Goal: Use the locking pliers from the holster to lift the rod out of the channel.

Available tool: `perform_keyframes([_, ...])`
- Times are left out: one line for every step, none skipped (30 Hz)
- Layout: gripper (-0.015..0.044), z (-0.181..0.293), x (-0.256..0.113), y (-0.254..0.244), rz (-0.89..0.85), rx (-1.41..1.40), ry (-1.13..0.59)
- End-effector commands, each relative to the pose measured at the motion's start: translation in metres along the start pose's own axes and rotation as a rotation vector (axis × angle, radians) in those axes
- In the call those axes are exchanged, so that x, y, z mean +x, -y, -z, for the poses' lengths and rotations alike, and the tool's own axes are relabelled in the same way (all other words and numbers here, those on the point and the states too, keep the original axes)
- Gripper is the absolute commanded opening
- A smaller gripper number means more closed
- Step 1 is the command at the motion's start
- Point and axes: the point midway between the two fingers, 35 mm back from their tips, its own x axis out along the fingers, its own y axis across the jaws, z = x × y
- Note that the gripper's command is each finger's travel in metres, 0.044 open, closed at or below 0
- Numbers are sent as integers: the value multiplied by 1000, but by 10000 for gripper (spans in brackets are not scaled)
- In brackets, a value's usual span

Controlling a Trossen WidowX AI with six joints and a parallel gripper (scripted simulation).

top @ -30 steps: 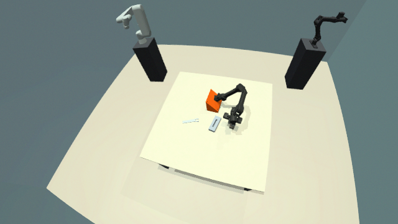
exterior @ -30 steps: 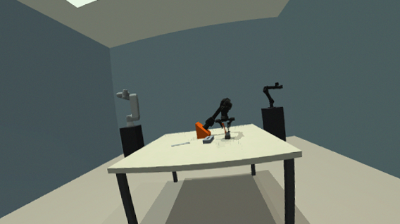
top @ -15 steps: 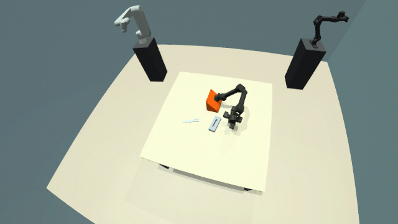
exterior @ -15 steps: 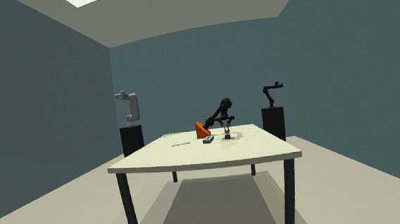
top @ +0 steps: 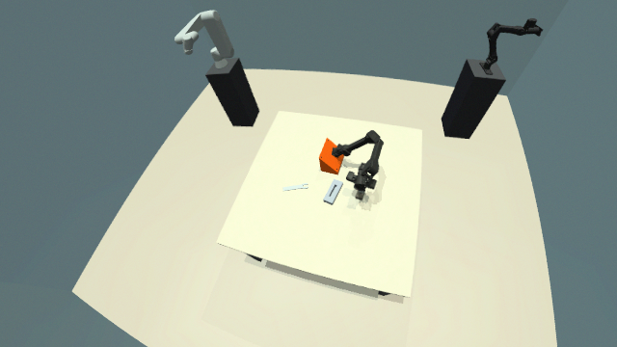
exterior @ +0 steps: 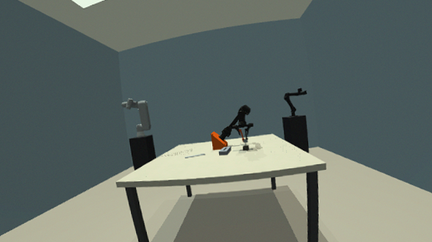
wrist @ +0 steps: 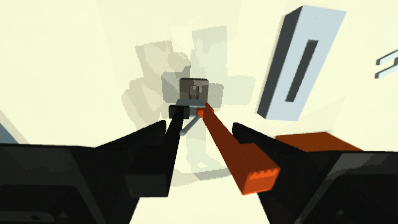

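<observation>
Over on the top view, the black parallel-jaw gripper (top: 362, 181) (exterior: 243, 134) (wrist: 199, 125) is above the bench (top: 308, 231) (exterior: 219, 170) (wrist: 60, 60), with the slotted grey block (top: 329, 198) (exterior: 224, 151) (wrist: 320, 60) toward eight o'clock.

Exterior view: the locking pliers (exterior: 241, 135) (wrist: 225, 145) look drawn clear of the small dark holster (exterior: 245, 148) (wrist: 183, 90)!

Wrist view: fingers pinching the pliers' spread black-and-orange handles, block at two o'clock. Rod indistinct, presumably in its channel (wrist: 302, 70); lowering, locking and lifting remain.
</observation>
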Motion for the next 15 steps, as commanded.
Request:
perform_keyframes([318, -3, -5, 2, 5, -2, 8])
perform_keyframes([318, -4, -5, 4, 6, -1, 9])
perform_keyframes([318, -5, -5, 6, 7, -1, 9])
perform_keyframes([318, -7, -5, 8, 8, 0, 9])
perform_keyframes([318, -8, -4, 10, 9, 0, 10])
perform_keyframes([318, -9, -4, 12, 10, 1, 10])
perform_keyframes([318, -10, -4, 14, 11, 1, 10])
perform_keyframes([318, -11, -4, 15, 12, 1, 10])
perform_keyframes([318, -12, -4, 17, 13, 2, 11])
perform_keyframes([318, -14, -4, 19, 14, 2, 11])
perform_keyframes([318, -15, -4, 21, 15, 3, 11])
perform_keyframes([318, -16, -4, 23, 15, 3, 12])
perform_keyframes([318, -17, -4, 25, 16, 4, 12])
perform_keyframes([318, -18, -4, 27, 17, 4, 12])
perform_keyframes([318, -19, -4, 29, 18, 5, 12])
